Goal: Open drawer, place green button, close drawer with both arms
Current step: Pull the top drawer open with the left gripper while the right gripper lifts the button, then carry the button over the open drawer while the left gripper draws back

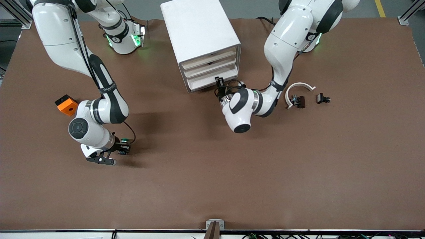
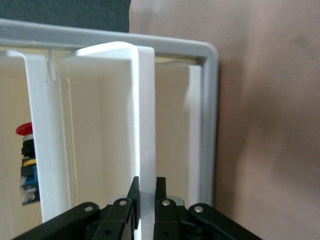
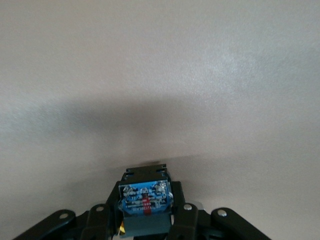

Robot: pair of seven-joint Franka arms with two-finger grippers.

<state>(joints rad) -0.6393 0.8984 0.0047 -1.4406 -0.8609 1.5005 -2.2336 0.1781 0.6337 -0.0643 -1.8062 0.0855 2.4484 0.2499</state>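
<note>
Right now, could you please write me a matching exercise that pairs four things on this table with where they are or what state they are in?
Things:
1. button
2. orange block
3. left gripper
4. white arc

Places or states:
A. lies on the table toward the left arm's end, beside small black parts
B. shut on the edge of a drawer of the cabinet
C. held in the right gripper above the table
D. sits on the table beside the right arm's elbow

Pairs: 1-C, 2-D, 3-B, 4-A
</note>
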